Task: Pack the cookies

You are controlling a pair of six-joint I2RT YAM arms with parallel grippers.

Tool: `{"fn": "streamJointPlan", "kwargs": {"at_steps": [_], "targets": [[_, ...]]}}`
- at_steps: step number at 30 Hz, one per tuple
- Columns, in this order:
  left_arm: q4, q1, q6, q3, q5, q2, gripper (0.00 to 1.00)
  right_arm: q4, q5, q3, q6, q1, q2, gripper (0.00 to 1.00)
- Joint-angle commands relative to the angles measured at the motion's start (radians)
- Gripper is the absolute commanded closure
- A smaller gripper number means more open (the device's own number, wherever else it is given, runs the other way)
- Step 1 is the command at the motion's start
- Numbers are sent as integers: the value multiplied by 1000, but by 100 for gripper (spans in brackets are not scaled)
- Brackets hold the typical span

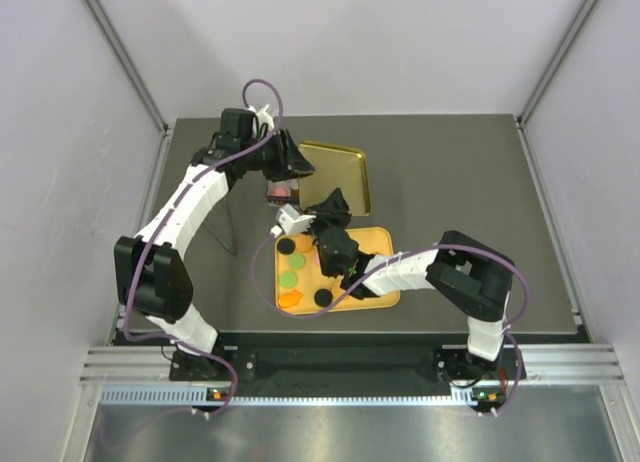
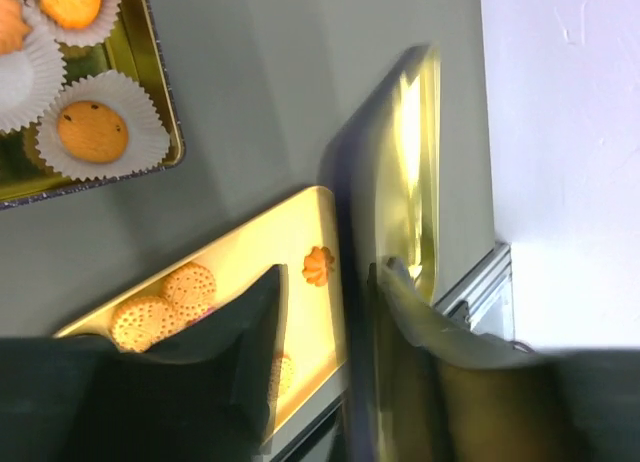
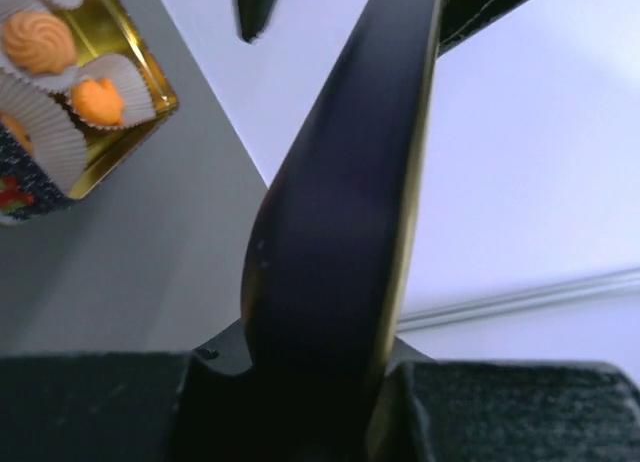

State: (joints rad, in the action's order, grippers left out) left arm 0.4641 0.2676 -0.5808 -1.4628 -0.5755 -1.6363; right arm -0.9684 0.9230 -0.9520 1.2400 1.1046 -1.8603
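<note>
1. Top external: loose cookies lie on the yellow tray in the middle of the counter. Two are black, two green and a few orange, all on the tray's left half.
2. Left wrist view adds two tan dotted cookies touching side by side on that tray. One small orange flower cookie lies alone near the tray's edge.
3. More cookies sit in white paper cups inside the gold tin. The tin is on the counter, apart from the tray, with bare grey surface between them. In the top view it is mostly hidden under the left arm.
4. The tin's lid is beyond the tray's far edge, tilted, gold inside showing. Can't tell if its far edge touches the counter.
5. Right pincer is clamped on the lid's near edge. Right wrist view shows the lid edge-on, rising from between the fingers and filling the gap.
6. Left pincer is at the lid's left edge with jaws apart. The rim sits between the fingers, close against one, with a visible gap to the other, so it isn't clamping.
7. White walls enclose the counter on three sides.
</note>
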Motion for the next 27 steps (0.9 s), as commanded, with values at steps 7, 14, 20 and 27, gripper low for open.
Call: {"fn": "streamJointPlan", "kwargs": {"at_steps": [7,14,20,27], "targets": [[-91,-11,-13,-56,81,67,30,-58,91,-54,-37,11,76,100],[-59,-82,-1,-197,239,38,27,485,33,-109,-402,20,220,100],[-70,-162,-21,-225,364,7,32,1050,-240,-338,-790,-29,294,100],[-77,-191,-11,-156,482,-54,44,1355,-849,-590,-1158,-288,299,100]]}}
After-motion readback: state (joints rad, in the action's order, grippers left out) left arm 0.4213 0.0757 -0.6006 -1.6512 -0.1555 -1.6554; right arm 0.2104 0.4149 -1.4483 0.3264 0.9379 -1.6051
